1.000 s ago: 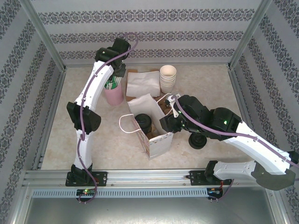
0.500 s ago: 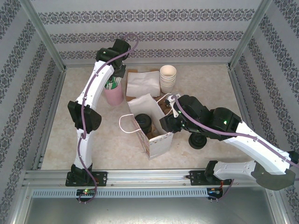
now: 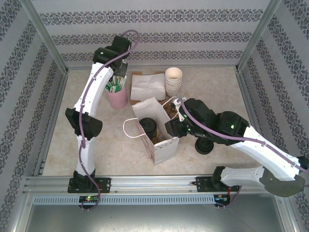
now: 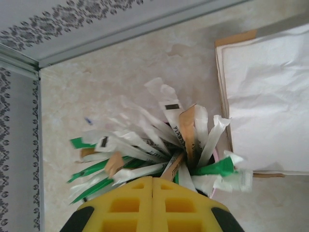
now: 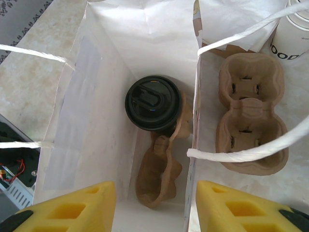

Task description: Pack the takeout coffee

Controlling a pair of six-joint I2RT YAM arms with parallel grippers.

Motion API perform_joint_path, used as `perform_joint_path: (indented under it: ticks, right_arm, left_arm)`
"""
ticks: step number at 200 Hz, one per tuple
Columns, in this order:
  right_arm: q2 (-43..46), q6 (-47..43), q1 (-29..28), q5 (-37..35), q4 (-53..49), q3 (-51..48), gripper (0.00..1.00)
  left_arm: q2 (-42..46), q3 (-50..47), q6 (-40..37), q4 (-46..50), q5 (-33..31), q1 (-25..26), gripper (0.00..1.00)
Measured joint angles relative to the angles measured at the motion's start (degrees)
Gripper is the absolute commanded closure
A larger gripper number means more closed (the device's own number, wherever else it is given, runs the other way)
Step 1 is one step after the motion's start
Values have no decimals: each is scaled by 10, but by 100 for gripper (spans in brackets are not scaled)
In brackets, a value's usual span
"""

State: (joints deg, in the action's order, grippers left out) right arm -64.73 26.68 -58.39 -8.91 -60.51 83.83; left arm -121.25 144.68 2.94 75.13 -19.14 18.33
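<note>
Swung the left arm up and back since a second ago, beyond the paper bag's far-left corner, and pressed the left hand together over the packets in the pink cup. Cannot tell whether one is pinched. Right hand spread above the bag's mouth, holding nothing. Takeout coffee upright inside the bag.

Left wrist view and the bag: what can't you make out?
- Left wrist: whether the shut left pincer holds one of the packets; its yellow pads cover the tips.
- Right wrist: the takeout coffee, its body hidden beneath its own lid.
</note>
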Motion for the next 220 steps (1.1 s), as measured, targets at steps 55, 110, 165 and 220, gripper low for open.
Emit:
perform_joint_path:
  ticks: [55, 110, 165, 220]
  right_arm:
    - [1, 0, 0, -10, 21, -2, 50]
    - [56, 2, 0, -66, 62, -44, 50]
    - [124, 7, 0, -156, 72, -70, 50]
    - [151, 16, 0, -209, 71, -79, 50]
  left_arm:
    - [174, 4, 5, 0, 59, 14, 100]
    - [301, 5, 25, 20, 180, 109, 100]
    - [370, -23, 60, 43, 261, 190, 100]
    - [392, -51, 75, 76, 292, 253, 100]
